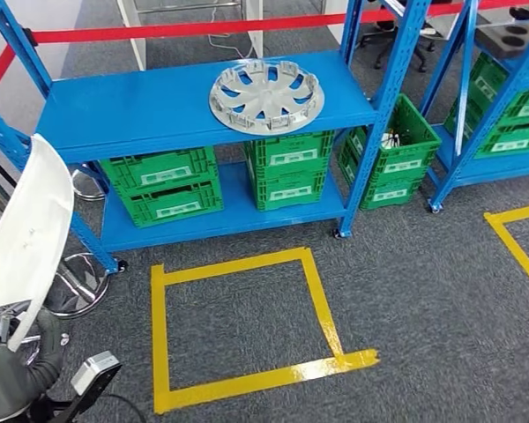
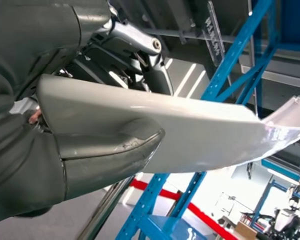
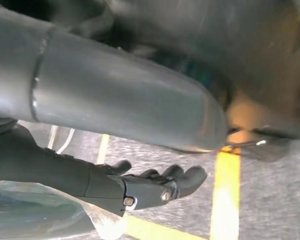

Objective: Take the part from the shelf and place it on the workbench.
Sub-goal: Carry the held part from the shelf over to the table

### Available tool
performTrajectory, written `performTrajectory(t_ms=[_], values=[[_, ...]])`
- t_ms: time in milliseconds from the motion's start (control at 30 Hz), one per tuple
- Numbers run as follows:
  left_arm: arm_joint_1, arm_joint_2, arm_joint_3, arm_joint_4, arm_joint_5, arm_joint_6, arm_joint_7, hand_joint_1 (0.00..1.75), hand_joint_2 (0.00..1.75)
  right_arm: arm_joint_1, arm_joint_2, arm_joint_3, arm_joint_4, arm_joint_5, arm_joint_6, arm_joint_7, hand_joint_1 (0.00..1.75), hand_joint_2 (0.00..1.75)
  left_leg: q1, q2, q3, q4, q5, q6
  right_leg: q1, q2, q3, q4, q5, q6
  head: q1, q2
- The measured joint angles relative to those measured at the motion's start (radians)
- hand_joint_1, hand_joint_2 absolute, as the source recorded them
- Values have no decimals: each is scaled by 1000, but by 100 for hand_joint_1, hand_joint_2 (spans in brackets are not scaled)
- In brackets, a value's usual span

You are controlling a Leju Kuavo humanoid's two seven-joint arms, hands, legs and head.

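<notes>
At the lower left of the head view, the left hand (image 1: 5, 330) grips a curved white panel (image 1: 24, 225) by its lower end, thumb (image 2: 103, 155) pressed on its face; the fingers behind are mostly hidden. The panel stands upright beside the blue shelf (image 1: 149, 110), where a silver hubcap (image 1: 266, 95) lies. The right hand (image 3: 141, 187) holds nothing, fingers loosely extended above the carpet.

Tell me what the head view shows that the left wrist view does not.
Head view alone: the silver plastic wheel cover lying on the blue metal shelf's top deck, green plastic crates below it, and a yellow tape square on the grey carpet. Both: the left hand's thumb pressed onto the part, and the curved white plastic panel that the left hand holds.
</notes>
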Motion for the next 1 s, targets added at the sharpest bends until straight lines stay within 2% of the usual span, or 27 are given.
performTrajectory(t_ms=[67, 100, 133, 167, 200, 233, 267, 300, 333, 367, 433, 467, 500, 567, 600, 633, 667, 700, 733, 767, 800, 833, 867, 900, 933, 967, 1000], values=[[5, 7, 0, 1, 1, 0, 21, 175, 175, 2, 0, 1, -1, 6, -2, 3, 0, 0, 3, -1, -19, 125, -114, -8, 2, -5, -39, 15, 21, -9, -3, 0], [8, 12, 0, 1, 1, 0, 32, 175, 175, 2, 0, 3, -2, 9, -2, 5, 0, 0, 4, -1, -25, 192, -146, -11, 3, -7, -59, 26, 31, -10, -4, 0], [10, 18, 0, 2, 1, 0, 42, 175, 175, 1, 0, 5, -3, 12, -2, 8, 0, 0, 4, -1, -22, 241, -149, -13, 3, -9, -81, 39, 40, -10, -4, 0], [11, 24, 1, 3, 1, 0, 50, 175, 175, 0, 0, 7, -4, 15, -1, 11, 0, 0, 5, -1, -8, 261, -128, -13, 4, -10, -105, 54, 48, -9, -4, 0], [11, 29, 1, 3, 1, 0, 57, 175, 175, -2, 0, 8, -5, 16, 0, 15, 0, 0, 5, -1, 20, 246, -98, -12, 4, -11, -127, 68, 56, -8, -5, 0], [12, 35, 1, 4, 1, 0, 64, 175, 175, -4, 0, 10, -7, 17, 1, 20, 0, 0, 5, -1, 64, 199, -76, -10, 4, -11, -151, 82, 63, -6, -5, 0], [11, 41, 1, 4, 1, 0, 72, 175, 175, -7, 1, 11, -9, 18, 4, 25, 0, 0, 3, -1, 115, 129, -76, -6, 5, -11, -170, 95, 69, -3, -5, 0], [10, 46, 0, 5, 2, 0, 81, 175, 175, -11, 1, 13, -10, 20, 6, 31, 0, 0, 2, -2, 161, 59, -89, -1, 7, -10, -185, 105, 76, 1, -4, 0], [7, 51, 0, 7, 2, 0, 89, 175, 175, -16, 2, 15, -12, 21, 9, 36, 0, 0, 0, -2, 191, 6, -107, 4, 7, -10, -196, 112, 84, 6, -4, 0], [5, 57, -1, 9, 2, 0, 97, 175, 175, -20, 2, 17, -13, 22, 11, 41, 0, 0, -3, -2, 203, -23, -119, 9, 7, -10, -204, 114, 94, 11, -4, 0], [1, 65, -5, 15, 2, 0, 109, 175, 175, -23, 3, 20, -13, 23, 13, 46, 0, 0, -3, 1, 186, -34, -106, 22, 6, -7, -216, 116, 104, 24, -5, 0], [0, 68, -8, 17, 2, 0, 115, 175, 175, -23, 4, 22, -13, 24, 14, 47, 0, 0, 0, 2, 174, -36, -94, 30, 5, -4, -223, 126, 86, 31, -4, 0], [-2, 70, -11, 20, 1, 0, 119, 175, 175, -24, 4, 23, -13, 24, 15, 48, 0, 0, 3, 4, 159, -39, -80, 36, 3, -1, -234, 151, 48, 38, -3, 0], [-4, 74, -19, 25, 0, 0, 128, 175, 175, -27, 3, 24, -13, 24, 16, 49, 0, 0, 5, 6, 126, -39, -52, 43, -2, 3, -258, 251, -58, 51, 2, 0], [-5, 77, -23, 28, 1, 0, 133, 175, 175, -28, 3, 24, -13, 24, 16, 50, 0, 0, 5, 7, 108, -38, -37, 43, -4, 3, -266, 311, -92, 55, 3, 0], [-5, 80, -26, 30, 1, 0, 140, 175, 175, -29, 3, 24, -13, 24, 17, 51, 0, 0, 5, 8, 89, -37, -22, 42, -5, 3, -266, 358, -96, 58, 4, 0], [-6, 82, -28, 33, 2, 0, 145, 175, 175, -30, 3, 24, -13, 24, 17, 52, 0, 0, 5, 8, 69, -36, -6, 39, -6, 3, -255, 383, -75, 60, 4, 0], [-6, 86, -30, 35, 3, 0, 149, 175, 175, -30, 3, 24, -13, 24, 17, 54, 0, 0, 6, 9, 50, -35, 9, 36, -7, 3, -228, 375, -37, 61, 4, 0], [-7, 88, -31, 37, 6, 0, 153, 175, 175, -31, 3, 24, -13, 25, 17, 55, 0, 0, 6, 9, 32, -34, 24, 33, -9, 4, -185, 334, -5, 62, 4, 0], [-9, 91, -33, 39, 8, 0, 156, 175, 175, -31, 3, 25, -14, 26, 17, 56, 0, 0, 6, 9, 18, -32, 38, 28, -10, 5, -124, 260, 6, 62, 4, 0], [-10, 94, -36, 40, 11, 0, 160, 175, 175, -31, 3, 25, -14, 27, 18, 57, 0, 0, 5, 8, 8, -30, 51, 23, -10, 7, -59, 168, -5, 58, 4, 0], [-11, 97, -39, 41, 13, 0, 162, 175, 175, -32, 3, 25, -14, 27, 18, 57, 0, 0, 4, 8, 3, -30, 64, 17, -9, 9, -11, 94, -26, 52, 4, 0], [-13, 100, -43, 42, 14, 0, 164, 175, 175, -32, 3, 25, -14, 27, 19, 56, 0, 0, 3, 8, 0, -32, 77, 11, -7, 11, 18, 44, -44, 44, 3, 0], [-14, 103, -46, 43, 16, 0, 166, 175, 175, -32, 4, 26, -14, 28, 20, 56, 0, 0, 5, 8, -2, -36, 91, 6, -4, 12, 21, 24, -47, 34, 2, 0], [-15, 106, -49, 45, 17, 0, 169, 175, 175, -31, 4, 26, -14, 28, 21, 56, 0, 0, 7, 7, -5, -39, 96, -1, -4, 10, 9, 29, -38, 24, 1, 0], [-15, 110, -50, 47, 18, 0, 173, 175, 175, -31, 4, 26, -14, 28, 21, 56, 0, 0, 9, 6, -10, -33, 81, -7, -4, 7, -4, 31, -26, 14, -1, 0], [-15, 113, -51, 49, 19, 0, 175, 175, 175, -30, 4, 26, -14, 28, 22, 56, 0, 0, 10, 4, -16, -10, 43, -12, -5, 4, -18, 33, -13, 4, -4, 0]])
